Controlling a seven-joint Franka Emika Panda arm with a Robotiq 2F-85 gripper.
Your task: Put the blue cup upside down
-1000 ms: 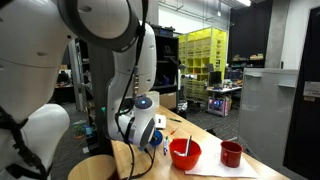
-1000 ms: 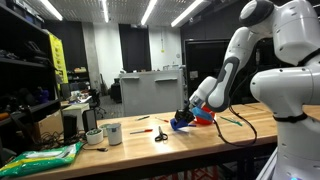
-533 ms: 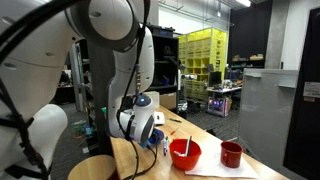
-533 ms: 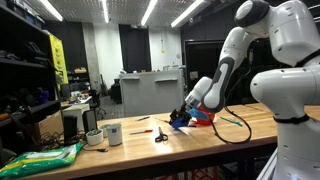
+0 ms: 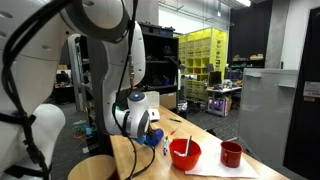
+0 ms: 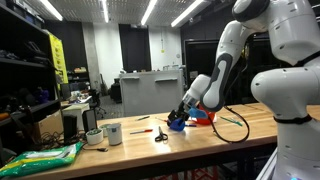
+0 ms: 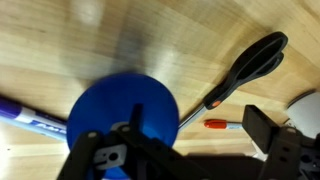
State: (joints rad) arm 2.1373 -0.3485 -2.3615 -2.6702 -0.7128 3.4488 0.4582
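Note:
In the wrist view the blue cup (image 7: 120, 110) stands on the wooden table right under the camera. It shows a flat round blue face and no hollow. My gripper (image 7: 185, 135) is open just above it. One dark finger crosses the cup's lower edge. The other finger (image 7: 263, 127) hangs apart to the right over bare wood, so nothing is gripped. In both exterior views the cup is a small blue shape (image 5: 155, 139) (image 6: 176, 125) on the table below the gripper (image 5: 150, 132) (image 6: 184, 113).
Black-handled scissors (image 7: 250, 62) (image 6: 160, 134) and a red-capped marker (image 7: 222, 124) lie right of the cup; a blue pen (image 7: 30, 122) lies left. A red bowl (image 5: 185, 152) and dark red cup (image 5: 231, 154) sit on white paper. A white cup (image 6: 112, 133) stands further along the table.
The jaws have spread from half closed to wide and let go of the blue cup. The arm has lifted slightly above it.

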